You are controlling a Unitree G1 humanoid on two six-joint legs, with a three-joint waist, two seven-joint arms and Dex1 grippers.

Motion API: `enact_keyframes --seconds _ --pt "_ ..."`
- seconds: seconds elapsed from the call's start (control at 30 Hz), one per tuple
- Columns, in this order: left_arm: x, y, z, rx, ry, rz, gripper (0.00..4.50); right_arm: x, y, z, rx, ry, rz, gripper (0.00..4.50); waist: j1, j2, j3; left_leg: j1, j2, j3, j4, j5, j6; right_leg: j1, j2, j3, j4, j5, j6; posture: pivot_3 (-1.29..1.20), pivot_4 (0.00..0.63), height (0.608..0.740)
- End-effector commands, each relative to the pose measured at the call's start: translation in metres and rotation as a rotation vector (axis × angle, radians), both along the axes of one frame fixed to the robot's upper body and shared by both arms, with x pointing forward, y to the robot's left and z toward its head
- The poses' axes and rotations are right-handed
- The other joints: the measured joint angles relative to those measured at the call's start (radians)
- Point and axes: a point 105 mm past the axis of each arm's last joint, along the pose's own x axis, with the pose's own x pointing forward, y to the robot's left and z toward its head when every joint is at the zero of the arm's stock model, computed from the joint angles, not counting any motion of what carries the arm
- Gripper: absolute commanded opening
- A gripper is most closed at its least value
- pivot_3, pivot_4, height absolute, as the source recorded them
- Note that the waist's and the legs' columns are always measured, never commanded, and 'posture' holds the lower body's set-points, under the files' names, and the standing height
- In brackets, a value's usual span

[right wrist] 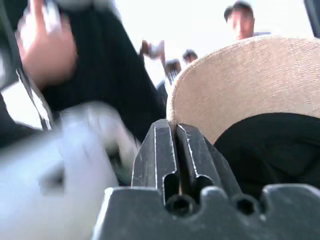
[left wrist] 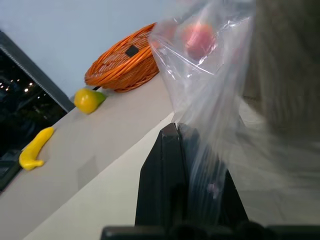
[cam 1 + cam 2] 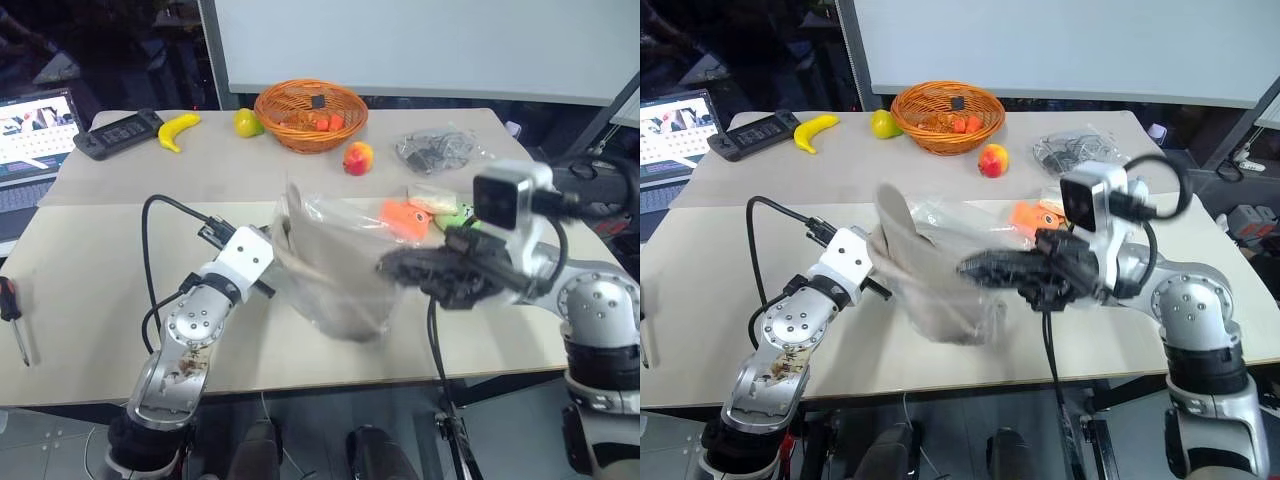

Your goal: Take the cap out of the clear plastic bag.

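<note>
Orange wicker basket (image 3: 310,115), peach (image 3: 358,157) and banana (image 3: 178,130) behind the clear plastic bag (image 3: 340,270).

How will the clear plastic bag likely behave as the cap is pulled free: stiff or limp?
Probably limp: the clear plastic bag crinkles and drapes around the cap. Likely light, since the left gripper lifts it by a pinched edge. It may cling and drag along.
</note>
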Motion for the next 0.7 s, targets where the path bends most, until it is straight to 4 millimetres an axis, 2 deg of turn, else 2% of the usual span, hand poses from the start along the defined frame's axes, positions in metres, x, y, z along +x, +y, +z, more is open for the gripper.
enact_keyframes --seconds 0.03,0.13,0.23,0.4,0.5,0.63,0.7 --pt "0.004 0.018 -0.008 0.015 0.025 0.082 0.00 -0.008 -0.019 0.047 0.268 -0.007 0.079 0.05 0.001 0.000 0.000 0.000 0.000 0.000 0.000 0.000 0.000 0.000 0.000 0.000 0.000 0.000 0.000 0.00 0.150 0.740" --pt "0.004 0.018 -0.008 0.014 0.024 0.084 0.00 0.001 -0.028 0.062 0.378 -0.001 0.057 0.05 0.001 0.000 0.000 -0.001 0.000 0.000 0.000 0.000 0.001 0.000 0.000 0.000 0.000 0.000 0.000 0.00 0.150 0.740" --pt "0.004 0.018 -0.008 0.016 0.023 0.088 0.00 0.033 -0.050 0.090 0.626 0.086 -0.069 0.05 -0.006 0.001 0.000 -0.001 0.000 0.000 0.000 0.000 0.001 -0.001 0.000 0.001 0.001 0.000 0.000 0.00 0.150 0.740" --pt "0.003 0.020 -0.008 0.020 0.023 0.095 0.00 0.060 -0.059 0.108 0.688 0.204 -0.262 0.05 0.002 0.001 0.000 -0.001 0.001 0.000 0.000 0.000 0.001 -0.001 0.000 0.000 0.000 0.000 0.000 0.00 0.150 0.740" --pt "0.002 0.020 -0.008 0.019 0.024 0.096 0.00 0.060 -0.040 0.098 0.552 0.162 -0.322 0.05 0.001 0.001 0.000 -0.002 0.000 0.001 -0.001 0.000 0.001 -0.002 0.000 0.001 0.000 0.000 0.000 0.00 0.150 0.740" --pt "0.002 0.021 -0.009 0.021 0.028 0.094 0.00 0.054 0.000 0.065 0.211 -0.006 -0.422 0.05 0.000 0.002 0.000 -0.002 0.001 0.001 -0.003 0.000 0.001 -0.004 0.000 0.001 0.000 0.000 0.000 0.00 0.150 0.740" --pt "0.001 0.022 -0.009 0.021 0.029 0.095 0.00 0.052 0.014 0.047 0.045 -0.088 -0.459 0.05 -0.001 0.002 0.000 -0.002 0.001 0.002 -0.003 0.000 0.001 -0.004 0.000 0.001 0.000 0.000 0.000 0.00 0.150 0.740"
